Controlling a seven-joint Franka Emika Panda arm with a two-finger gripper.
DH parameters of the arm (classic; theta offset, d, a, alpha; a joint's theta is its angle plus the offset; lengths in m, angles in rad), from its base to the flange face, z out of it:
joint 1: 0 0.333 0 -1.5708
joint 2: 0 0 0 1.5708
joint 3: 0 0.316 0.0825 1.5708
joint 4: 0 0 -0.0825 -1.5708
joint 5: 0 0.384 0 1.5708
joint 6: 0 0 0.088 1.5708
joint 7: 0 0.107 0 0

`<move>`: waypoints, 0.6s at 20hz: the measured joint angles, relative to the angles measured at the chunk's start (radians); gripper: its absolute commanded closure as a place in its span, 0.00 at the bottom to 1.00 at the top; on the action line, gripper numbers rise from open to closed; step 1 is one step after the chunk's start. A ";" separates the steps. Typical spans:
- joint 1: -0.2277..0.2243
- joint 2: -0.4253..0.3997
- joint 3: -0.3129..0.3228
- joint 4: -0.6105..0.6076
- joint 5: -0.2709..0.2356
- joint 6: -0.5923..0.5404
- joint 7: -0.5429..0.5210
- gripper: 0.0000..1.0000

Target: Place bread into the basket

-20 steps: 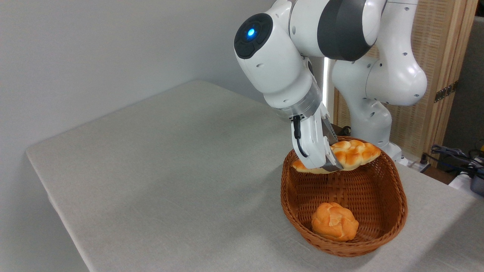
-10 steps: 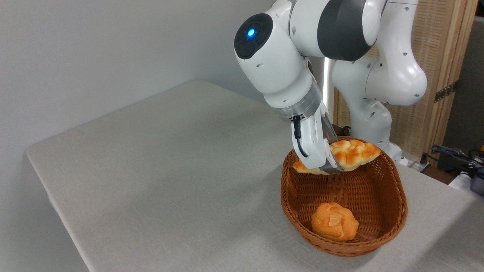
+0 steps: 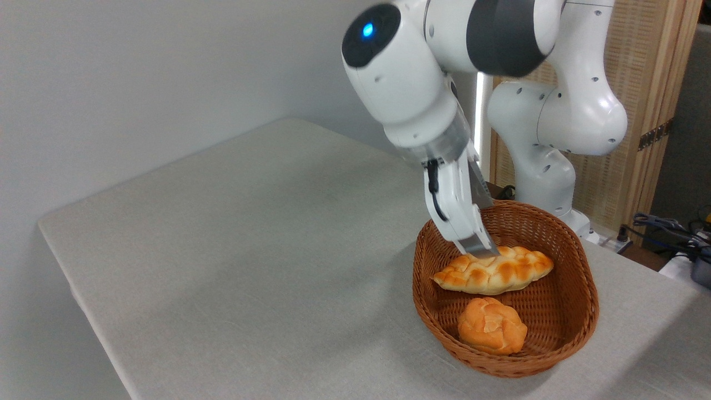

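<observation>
The table (image 3: 250,233) carries the oval wicker basket (image 3: 577,311) near its right side. Inside it lies the braided bread (image 3: 494,272), with 1 round bun (image 3: 491,325) just in front. The gripper (image 3: 479,249) is directly above the bread; its jaws are open.

My gripper (image 3: 479,248) hangs just above the bread (image 3: 493,270); the bun (image 3: 492,325) fills the basket's (image 3: 577,328) near end, its walls hem me in, straight up lies free
</observation>
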 measured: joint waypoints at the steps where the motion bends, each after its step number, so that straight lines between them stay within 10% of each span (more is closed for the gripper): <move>1: 0.000 -0.002 -0.003 0.028 -0.019 0.001 -0.019 0.00; 12: -0.016 0.145 -0.101 0.485 -0.224 0.018 -0.660 0.00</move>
